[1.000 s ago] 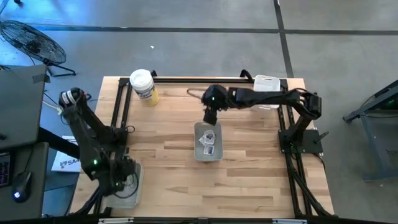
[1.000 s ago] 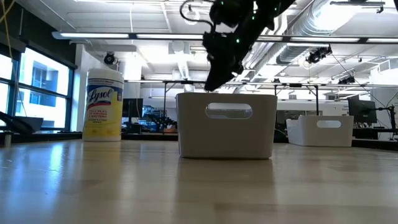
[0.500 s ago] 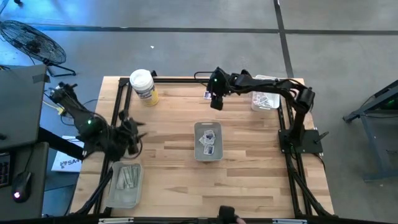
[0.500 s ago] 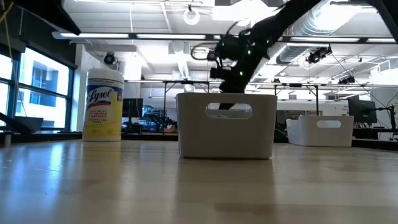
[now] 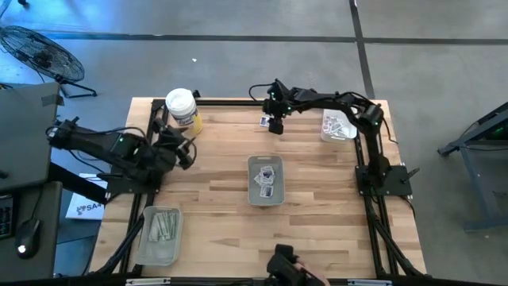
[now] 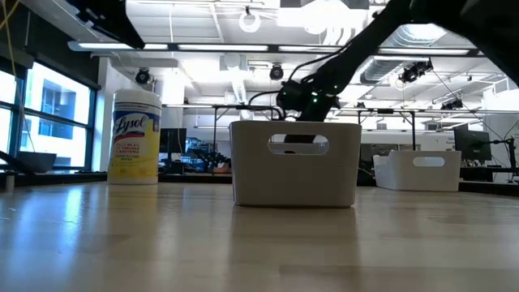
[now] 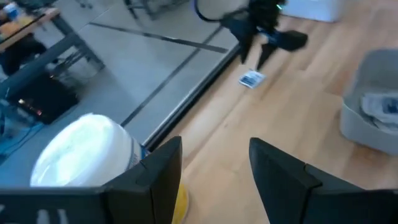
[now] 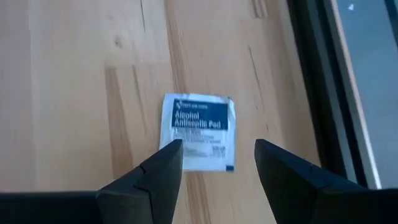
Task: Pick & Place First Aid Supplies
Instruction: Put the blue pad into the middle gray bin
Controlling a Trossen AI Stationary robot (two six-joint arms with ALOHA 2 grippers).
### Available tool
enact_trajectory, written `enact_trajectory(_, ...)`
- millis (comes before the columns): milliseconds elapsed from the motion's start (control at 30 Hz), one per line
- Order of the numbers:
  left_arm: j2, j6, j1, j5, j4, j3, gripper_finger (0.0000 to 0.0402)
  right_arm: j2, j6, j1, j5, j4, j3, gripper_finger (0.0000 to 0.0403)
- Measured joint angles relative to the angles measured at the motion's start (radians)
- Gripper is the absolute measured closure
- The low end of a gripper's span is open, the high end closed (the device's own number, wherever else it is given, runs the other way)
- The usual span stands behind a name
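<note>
We count 3 clear trays on the table: 1 in the middle (image 5: 264,180), 1 at the front left corner (image 5: 159,235) and 1 at the far right corner (image 5: 340,127). 1 antiseptic pad packet (image 5: 263,121) lies loose on the wood by the far edge. The middle tray holds about 3 white packets (image 5: 266,181), though we cannot separate them cleanly. The front left tray holds several pale strips (image 5: 163,226), and the far right tray several white packets (image 5: 338,125); neither heap can be counted. There is 1 round wipes tub (image 5: 182,110), and 2 arms, each with 1 gripper.
</note>
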Motion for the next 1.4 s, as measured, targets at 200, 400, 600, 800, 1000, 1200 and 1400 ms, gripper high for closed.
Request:
enact_trajectory(200,0.022,0.008,0.106,0.015,0.035,0.0,0.0218,0.031,-0.049,0.004,0.03,-0.065,0.037,0.0208)
enact_trajectory(400,0.064,-0.003,0.158,0.035,0.036,0.0,0.0218,0.031,-0.077,0.027,0.111,-0.081,0.035,0.0208)
enact_trajectory(600,0.108,-0.027,0.159,0.038,0.042,0.0,0.0218,0.036,-0.093,0.051,0.137,-0.008,0.035,0.0208)
enact_trajectory(800,0.129,-0.069,0.158,0.068,0.043,0.0,0.0218,0.051,-0.101,0.05,0.142,-0.091,0.036,0.0208)
enact_trajectory(1000,0.132,-0.113,0.158,0.066,0.043,0.0,0.0218,0.048,-0.097,0.067,0.173,-0.197,0.038,0.0208)
enact_trajectory(1200,0.131,-0.135,0.158,0.066,0.04,0.0,0.0218,0.032,-0.067,0.108,0.255,-0.374,0.039,0.0208)
enact_trajectory(1400,0.131,-0.168,0.158,0.066,0.032,0.0,0.0218,0.026,-0.018,0.129,0.286,-0.5,0.037,0.0208)
